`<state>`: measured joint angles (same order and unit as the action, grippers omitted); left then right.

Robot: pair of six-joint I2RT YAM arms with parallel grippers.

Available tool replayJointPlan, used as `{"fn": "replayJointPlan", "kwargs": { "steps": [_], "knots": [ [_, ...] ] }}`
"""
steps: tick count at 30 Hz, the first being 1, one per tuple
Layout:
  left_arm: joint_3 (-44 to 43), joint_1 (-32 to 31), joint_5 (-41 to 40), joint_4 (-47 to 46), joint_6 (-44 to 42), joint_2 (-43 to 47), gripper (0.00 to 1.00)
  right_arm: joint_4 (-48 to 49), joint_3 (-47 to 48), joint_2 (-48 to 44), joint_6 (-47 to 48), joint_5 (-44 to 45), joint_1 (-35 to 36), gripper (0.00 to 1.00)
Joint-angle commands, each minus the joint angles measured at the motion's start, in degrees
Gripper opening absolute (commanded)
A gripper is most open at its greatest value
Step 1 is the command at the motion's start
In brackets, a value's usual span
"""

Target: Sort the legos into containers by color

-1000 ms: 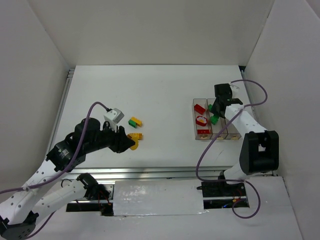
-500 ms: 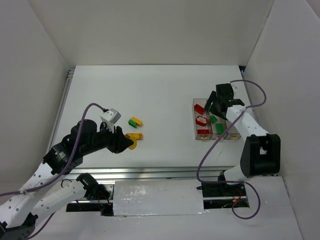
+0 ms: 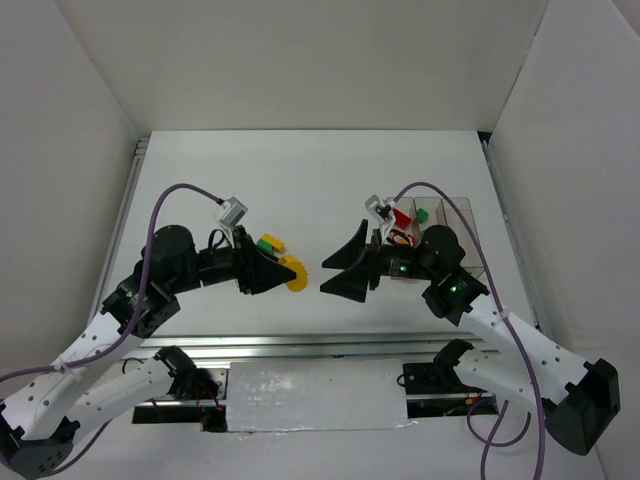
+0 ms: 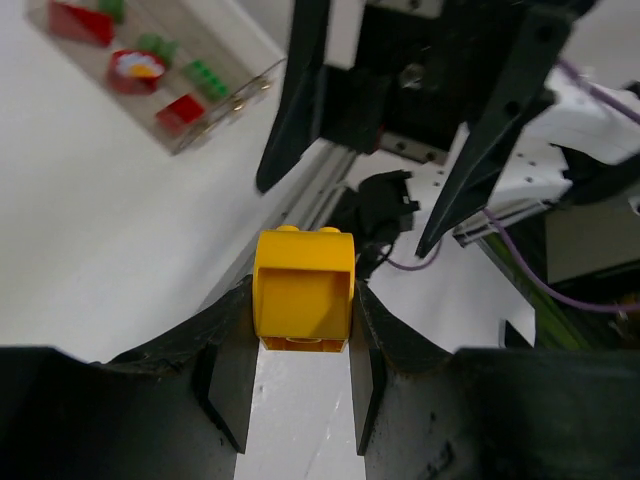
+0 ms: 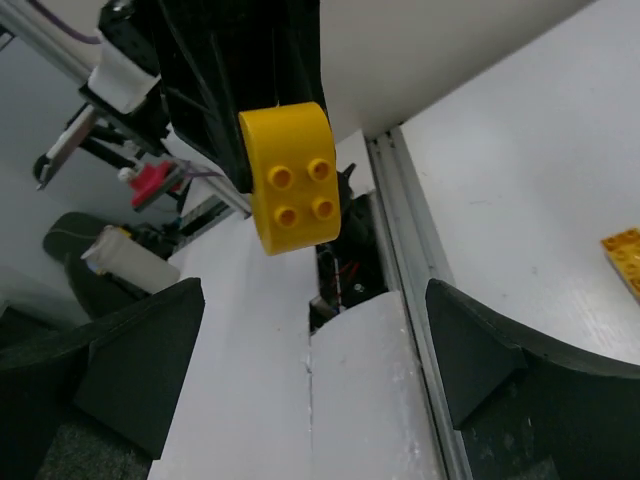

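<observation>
Left fingers (image 4: 228,385) clamp a yellow brick (image 4: 303,288); only the right wrist view shows its four studs. Right fingers (image 5: 130,360) gape wide near the brick.

brick (image 4: 303,288) yellow | left pincer (image 4: 303,300) black | containers (image 4: 240,85) clear | binned legos (image 4: 180,112) red, green
</observation>
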<state>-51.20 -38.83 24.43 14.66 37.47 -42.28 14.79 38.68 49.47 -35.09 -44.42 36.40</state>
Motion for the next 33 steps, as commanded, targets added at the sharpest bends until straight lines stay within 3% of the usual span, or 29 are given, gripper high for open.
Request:
{"fn": "replayJointPlan", "kwargs": {
  "steps": [1,6,12,14,17,18,19,22,25,28,29,33],
  "knots": [
    [0.9,0.0,12.5,-15.3,6.6,-0.8,0.0,17.1,-2.2,-0.6,-9.1,-3.5,3.2,0.99],
    [3.3,-0.1,15.3,-21.9,9.5,-1.0,0.0,15.1,-0.3,0.2,-7.4,-1.1,8.4,0.96],
    [4.2,0.0,16.0,-22.7,9.1,-0.7,0.0,19.1,1.5,3.1,-10.0,-0.7,11.7,0.79],
    [4.6,-0.1,17.0,-23.6,9.5,-0.5,0.0,20.5,1.9,3.9,-10.5,-0.1,12.6,0.69],
    [5.1,-0.1,17.7,-24.2,9.7,-0.6,0.0,20.8,2.7,5.4,-10.3,0.4,13.1,0.43],
    [5.1,-0.1,17.8,-24.2,9.7,-0.5,0.0,20.5,2.8,5.6,-10.0,1.3,13.1,0.14],
    [5.1,-0.1,17.5,-23.9,9.6,-0.5,0.0,19.2,3.2,5.6,-9.6,2.1,13.1,0.04],
    [4.5,-0.1,15.7,-21.3,7.6,-0.4,0.0,16.0,3.3,5.2,-6.8,3.4,13.1,0.0],
    [3.0,-0.1,12.2,-16.7,5.6,-0.3,0.26,8.7,3.3,3.4,-1.1,7.3,13.1,0.0],
    [0.5,-0.1,6.1,-10.4,2.7,-1.0,0.76,2.5,3.6,2.6,4.8,9.7,12.8,0.0],
    [-0.6,-0.1,0.7,-8.2,2.1,-1.3,0.99,1.1,3.6,2.1,6.2,10.0,12.6,0.0],
    [-10.2,0.0,-14.5,4.8,-1.7,-5.4,1.0,-6.1,1.2,-0.1,10.6,15.5,8.5,0.0]
  ]
}}
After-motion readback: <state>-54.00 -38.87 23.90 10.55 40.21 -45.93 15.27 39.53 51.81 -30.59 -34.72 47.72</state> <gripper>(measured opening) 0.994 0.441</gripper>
